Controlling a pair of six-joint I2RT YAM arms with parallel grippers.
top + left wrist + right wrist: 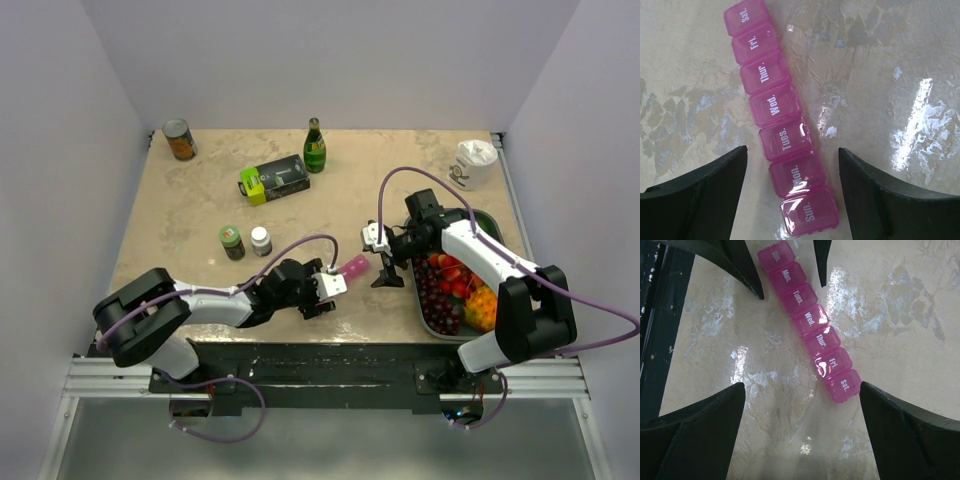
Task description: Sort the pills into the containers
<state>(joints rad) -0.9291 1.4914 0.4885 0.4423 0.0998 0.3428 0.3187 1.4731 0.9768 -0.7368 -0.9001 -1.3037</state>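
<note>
The pink pill organiser strip [356, 266] lies flat on the marble table between my two grippers, all seven lids shut, marked Sun. to Sat. My left gripper [325, 290] is open; in the left wrist view [792, 150] its jaws stand either side of the Mon. and Sun. end of the strip [777, 110], not touching it. My right gripper [388, 272] is open and empty; in the right wrist view [801, 386] the Sat. end of the strip [810, 327] lies just inside its right finger [900, 430]. No loose pills show.
A white-capped bottle [261, 240] and a green-capped jar [232, 242] stand left of the strip. A dark fruit tray [420, 315] lies under the right arm. A black-and-green box [275, 180], green bottle [315, 147], can [180, 140] and white cup [472, 163] stand farther back.
</note>
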